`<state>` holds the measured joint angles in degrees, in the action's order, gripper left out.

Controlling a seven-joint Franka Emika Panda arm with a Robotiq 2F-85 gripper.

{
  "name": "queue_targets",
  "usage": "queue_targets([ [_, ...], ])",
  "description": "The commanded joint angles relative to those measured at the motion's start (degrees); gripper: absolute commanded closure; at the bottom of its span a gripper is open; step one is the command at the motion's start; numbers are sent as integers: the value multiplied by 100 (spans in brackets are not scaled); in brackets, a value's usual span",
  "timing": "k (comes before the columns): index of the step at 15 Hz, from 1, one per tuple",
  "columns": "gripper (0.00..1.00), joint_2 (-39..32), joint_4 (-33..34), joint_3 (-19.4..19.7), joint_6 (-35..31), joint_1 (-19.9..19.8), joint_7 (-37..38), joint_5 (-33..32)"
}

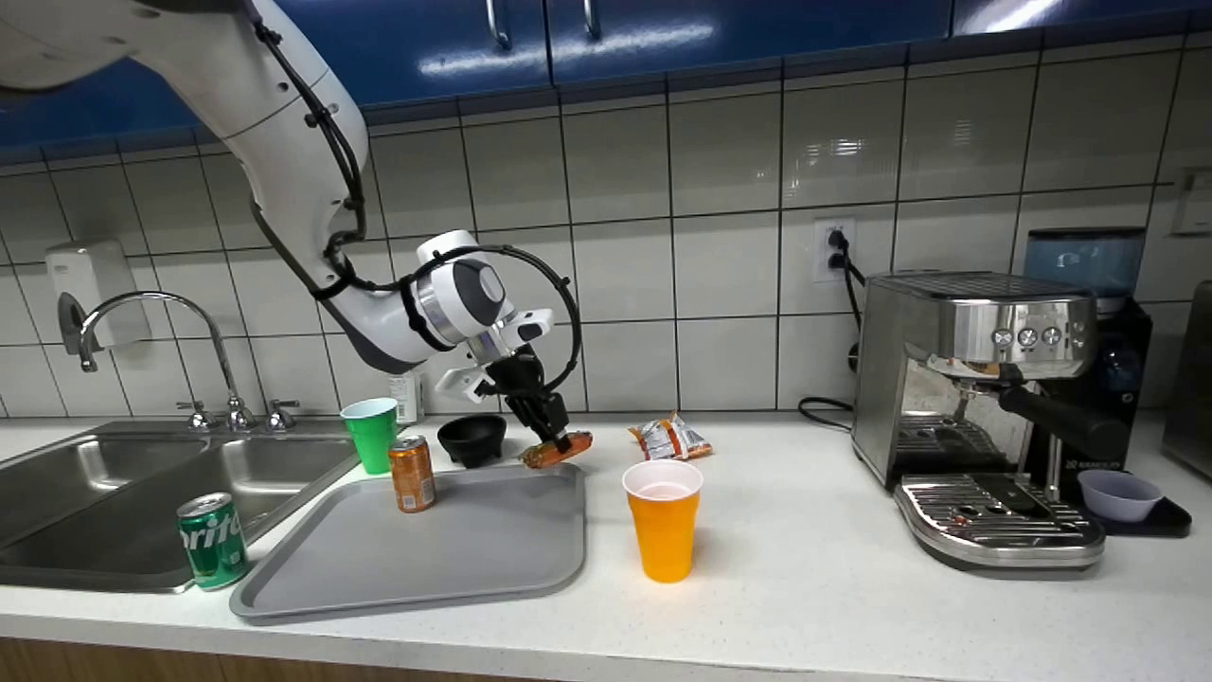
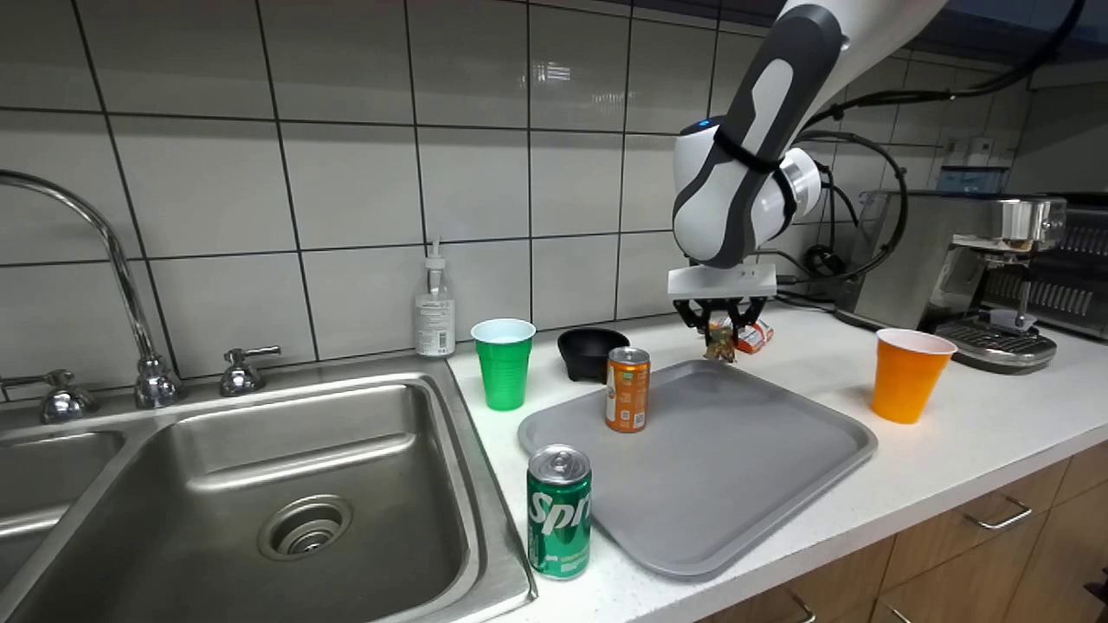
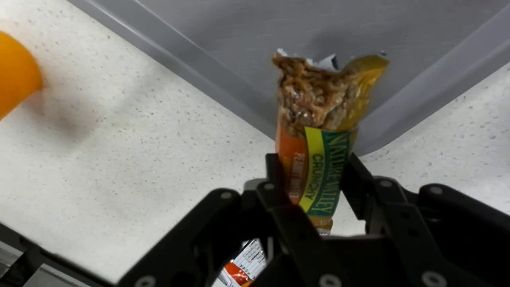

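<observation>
Black two-finger gripper (image 3: 311, 169) is clamped on a slim, shiny-wrapped orange-yellow-green granola bar (image 3: 318, 139), ragged end at wrist-view 12 o'clock; probably light, slick, crumbly, so grab mid-wrapper imo.

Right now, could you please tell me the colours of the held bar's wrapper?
The wrapper shows orange, yellow, green and brown, best in the wrist view.

The robot arm (image 1: 303, 189) is white and smooth, with dark gray patches (image 2: 814, 43) and a silver ring (image 1: 438, 308). A long black cable (image 1: 358, 204) loops along it, tied on with black bands (image 2: 746, 152). A tiny blue light (image 2: 704, 123) shows on one round part. The gripper (image 3: 314, 169) is black and bumpy, with small round gray screws (image 3: 434, 278).
</observation>
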<state>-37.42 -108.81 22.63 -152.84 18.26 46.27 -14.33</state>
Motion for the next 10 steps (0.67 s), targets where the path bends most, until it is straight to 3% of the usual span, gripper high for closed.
queue_targets([
  [1,84,385,-427,-130,-99,41,-49,-236],
  [10,84,578,-803,-423,-131,96,-95,-338],
])
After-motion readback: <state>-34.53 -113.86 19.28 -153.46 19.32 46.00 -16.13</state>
